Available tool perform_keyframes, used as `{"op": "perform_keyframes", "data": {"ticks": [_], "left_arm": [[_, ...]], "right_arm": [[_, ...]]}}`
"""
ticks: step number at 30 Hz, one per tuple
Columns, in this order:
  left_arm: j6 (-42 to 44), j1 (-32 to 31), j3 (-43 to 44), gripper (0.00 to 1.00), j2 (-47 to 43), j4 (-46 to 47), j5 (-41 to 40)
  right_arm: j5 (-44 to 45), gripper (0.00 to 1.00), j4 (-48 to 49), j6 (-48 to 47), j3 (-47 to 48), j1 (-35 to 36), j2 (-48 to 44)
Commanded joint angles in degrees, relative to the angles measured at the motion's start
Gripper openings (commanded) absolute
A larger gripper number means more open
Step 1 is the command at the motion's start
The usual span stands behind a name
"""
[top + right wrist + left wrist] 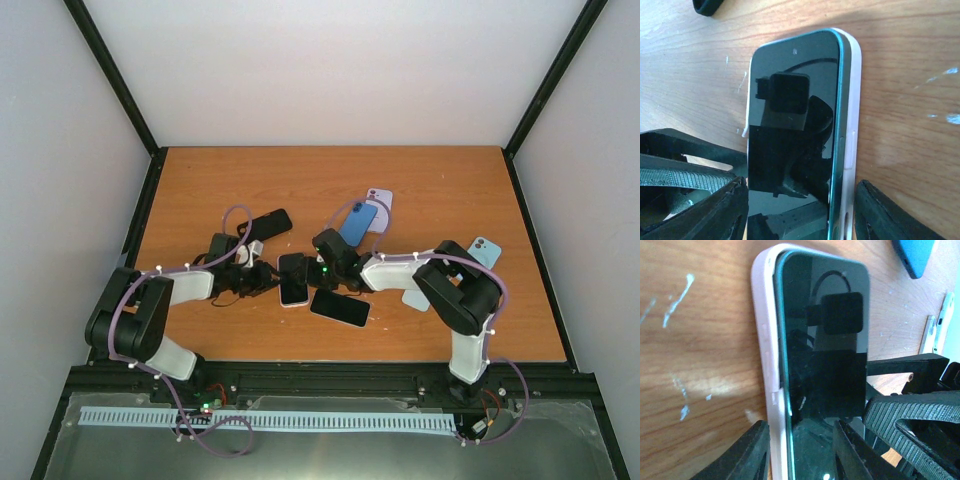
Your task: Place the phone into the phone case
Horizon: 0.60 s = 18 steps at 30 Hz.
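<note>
While the phone [795, 150] lies screen-up inside the pale case [854, 90] on the table [910, 60], seating is not yet complete. Left gripper [800, 440] and right gripper [800, 200] straddle it, jaws spread. Next move: press down any unseated edge.

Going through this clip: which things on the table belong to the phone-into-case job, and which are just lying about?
Job:
teal-edged phone
pale pink case it lies in

Lying about, each a phone or a case:
black one nearest the arms
black one at back left
blue one
lilac one behind it
light blue one at far right
</note>
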Motion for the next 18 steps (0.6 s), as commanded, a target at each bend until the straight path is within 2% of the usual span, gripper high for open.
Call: {"op": "perform_keyframes", "data": {"ticks": [1,7,11,18], "left_arm": [[0.7,-0.3,-1.1,0.33,1.6,2.4,1.0],[0.7,-0.3,-1.8,0.25,2.5,4.4,3.0],[0.7,-0.3,-2.2,0.23,1.7,4.4,3.2],[0.3,-0.3,-3.0,0.32,0.6,4.0,3.3]], "right_arm": [[-2.4,0.58,4.1,2.7,-0.7,0.2,2.0],[-7.0,0.64,9.9,4.8,-0.8,0.2,1.8],[-11.8,0.67,16.6,7.5,-1.6,0.2,0.5],[-15.8,0.68,22.4,10.3,-3.3,0.3,-1.4]]}}
